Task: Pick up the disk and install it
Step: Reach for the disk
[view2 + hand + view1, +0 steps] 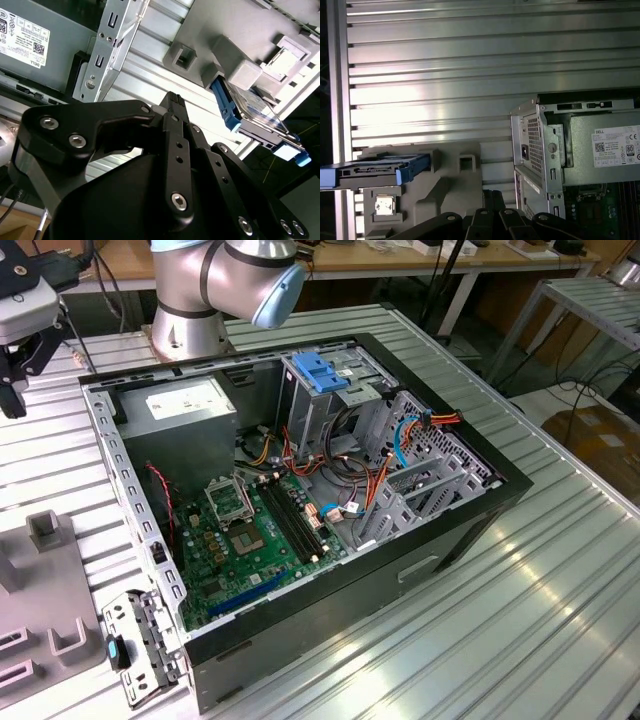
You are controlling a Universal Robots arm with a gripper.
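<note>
The fingers (489, 202) are drawn together, gripping nothing, over the ridged desk (470, 60) beside the open computer case (540, 150). The disk (375, 170) sits in a grey holder (445, 185), apart from them.

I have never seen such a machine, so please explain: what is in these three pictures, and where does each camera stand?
It is one robot arm on a ribbed metal table. The exterior view looks from off the arm at an open computer case. Both wrist views come from cameras riding on the arm, behind its black end effector. They show the disk, with blue side rails, sitting in a grey holder on the table. The end effector is apart from it.
</note>
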